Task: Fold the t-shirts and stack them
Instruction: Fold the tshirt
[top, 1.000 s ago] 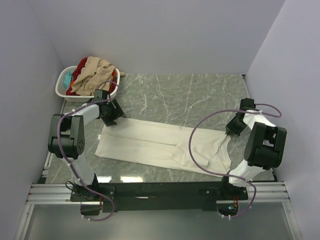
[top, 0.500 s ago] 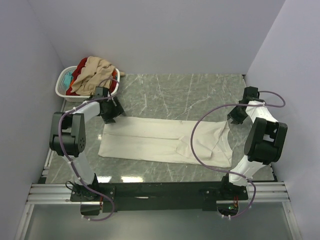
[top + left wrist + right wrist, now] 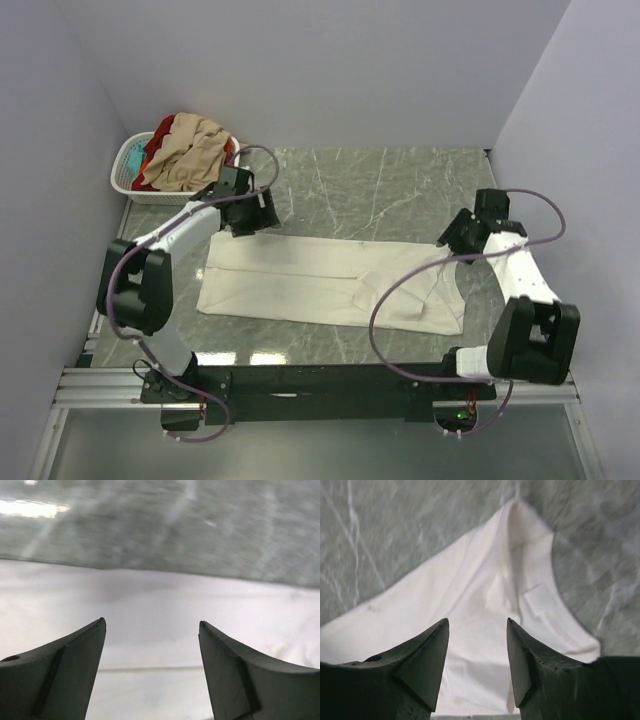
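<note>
Top external: we see tan, red, teal shirts heaping the basket; left gripper and right gripper gape over the cream shirt.

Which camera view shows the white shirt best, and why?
The top external view: it shows the whole white shirt, spread flat as a long strip. The left wrist view shows only a plain patch along one edge; the right wrist view shows only its neck end with the label.
</note>
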